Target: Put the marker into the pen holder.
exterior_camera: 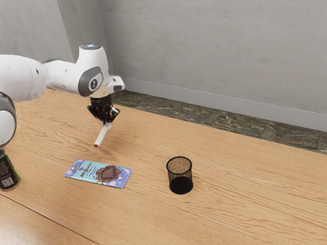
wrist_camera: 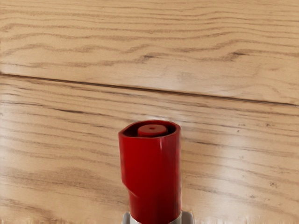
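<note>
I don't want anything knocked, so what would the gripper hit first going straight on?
Most likely the bare table: the gripper points downward, and the marker it holds would probably touch down first, red end leading. How far below it lies, and the exact spot, I can't tell.

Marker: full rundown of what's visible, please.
The marker has a slim white barrel and a glossy, plastic-looking red end, its open rim circling a smaller round plug. It's clamped in the tool near the end away from the red, tilted, red end down and toward the exterior view's left. It looks clear of the table.
</note>
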